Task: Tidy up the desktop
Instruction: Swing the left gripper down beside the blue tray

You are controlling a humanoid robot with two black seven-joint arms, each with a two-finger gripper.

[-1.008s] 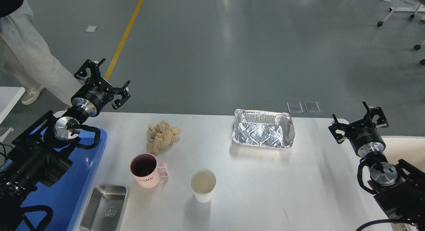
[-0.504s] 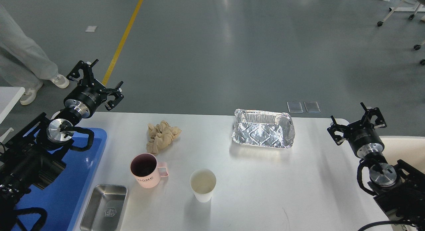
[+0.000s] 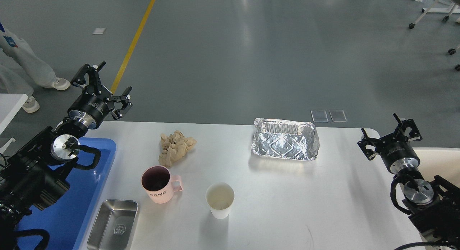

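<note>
The white desktop (image 3: 287,192) carries a crumpled brown paper wad (image 3: 175,146), a pink mug (image 3: 158,183) marked HOME, a white paper cup (image 3: 219,199), an empty foil tray (image 3: 285,143) and a small steel tray (image 3: 113,225) at the front left. My left gripper (image 3: 101,82) is open and empty, held above the desktop's far left corner. My right gripper (image 3: 390,134) is open and empty above the far right corner. Neither touches anything.
A blue plastic tray (image 3: 75,203) lies along the desktop's left edge, under my left arm. A small white table corner (image 3: 9,109) and a person's legs (image 3: 21,59) are at the far left. A cream-coloured object (image 3: 436,160) sits beside the right arm.
My left gripper has stayed about where it was. My right gripper has shifted a little to the right. The person at the left is still in about the same place.
</note>
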